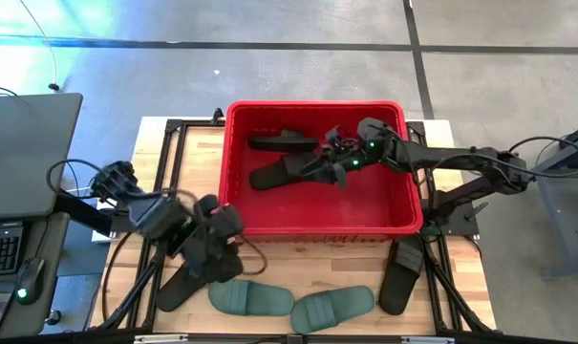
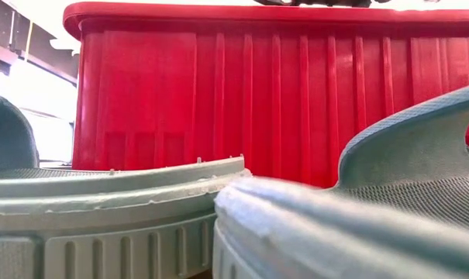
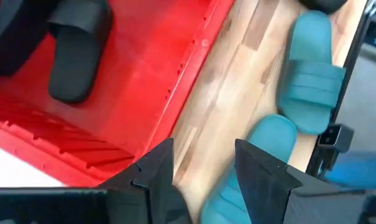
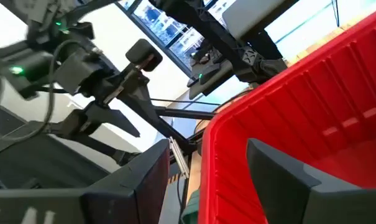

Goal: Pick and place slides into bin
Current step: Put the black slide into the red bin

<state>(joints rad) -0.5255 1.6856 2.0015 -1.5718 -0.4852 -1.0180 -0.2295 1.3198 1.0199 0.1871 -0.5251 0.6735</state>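
The red bin (image 1: 241, 220) stands at the table's middle with two black slides in it, one (image 1: 284, 141) by the far wall and one (image 1: 287, 173) on the floor. My right gripper (image 1: 334, 161) is open and empty inside the bin, just right of the second slide. My left gripper (image 1: 215, 225) is open and empty above the table by the bin's near-left corner, over a black slide (image 1: 185, 279). Two green slides (image 1: 250, 298) (image 1: 332, 309) lie near the front edge. Another black slide (image 1: 401, 271) lies at the near right.
The bin's tall ribbed wall (image 2: 218, 93) fills the low view behind the green slides (image 2: 110, 209). The left wrist view shows the bin's rim (image 3: 194, 56) beside bare wood. A laptop (image 1: 21, 153) sits off the table's left side.
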